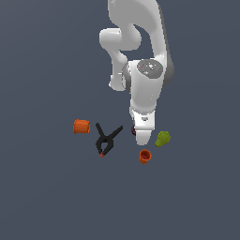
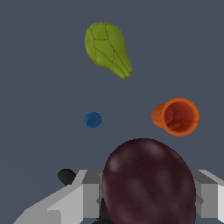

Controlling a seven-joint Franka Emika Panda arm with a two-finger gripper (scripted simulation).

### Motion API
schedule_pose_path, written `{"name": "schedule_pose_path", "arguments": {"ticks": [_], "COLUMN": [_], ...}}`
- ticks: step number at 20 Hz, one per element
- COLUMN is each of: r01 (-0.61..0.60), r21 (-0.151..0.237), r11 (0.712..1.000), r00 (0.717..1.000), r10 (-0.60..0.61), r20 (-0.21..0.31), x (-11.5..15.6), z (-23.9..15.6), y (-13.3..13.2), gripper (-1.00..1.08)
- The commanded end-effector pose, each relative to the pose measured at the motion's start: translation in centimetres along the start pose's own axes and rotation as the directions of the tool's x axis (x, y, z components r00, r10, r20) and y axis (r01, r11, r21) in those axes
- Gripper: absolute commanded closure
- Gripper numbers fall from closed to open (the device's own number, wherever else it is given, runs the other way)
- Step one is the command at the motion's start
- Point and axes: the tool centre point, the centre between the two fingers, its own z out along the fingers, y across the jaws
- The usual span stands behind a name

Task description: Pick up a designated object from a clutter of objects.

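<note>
Exterior view
Arm: the white Panda arm (image 1: 140, 61) reaches down from the top of the frame, its wrist pointing at the dark grey table (image 1: 47, 197).
Pincer: the pincer (image 1: 142, 137) sits low among the clutter; its fingers are hidden by the hand body here.
Plum: only a sliver of the dark maroon plum (image 1: 133, 130) shows, touching the pincer on the exterior view's left.
Pear shape: the yellow-green pear shape (image 1: 162, 138) lies just beside the pincer, on the exterior view's right.
Near cup: one orange cup (image 1: 145, 156) sits just below the pincer in the frame, mouth up.
Far cup: a second orange cup (image 1: 81, 126) lies on its side, well apart on the exterior view's left.
Clamp: the black spring clamp (image 1: 107, 139) with an orange tip lies between the far cup and the pincer.

Wrist view
Plum: the plum (image 2: 148, 183) fills the foreground, lumpy and dark purple-maroon, sitting between the two grey fingers (image 2: 83, 197).
Pincer state: a finger stands close on each side of the plum, but whether they are clenched on it cannot be told.
Blue piece: a tiny blue piece (image 2: 92, 120) lies on the table beyond the plum.
Cup: the orange cup (image 2: 176, 116) shows its open mouth, near the plum.
Pear shape: the pear shape (image 2: 107, 48) lies farther off.
</note>
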Motion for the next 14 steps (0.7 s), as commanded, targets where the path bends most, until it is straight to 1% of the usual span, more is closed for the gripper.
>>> {"name": "schedule_pose_path", "arguments": {"ticks": [1, 14], "r01": [0.001, 0.0], "r21": [-0.001, -0.001], "r11": [1.0, 1.0], "r00": [1.0, 1.0], "r10": [-0.001, 0.0], "r20": [-0.002, -0.003], "x": [-1.5, -9.0], "z": [-2.8, -16.2], "y": [0.1, 0.9], "gripper": [1.08, 1.08]}}
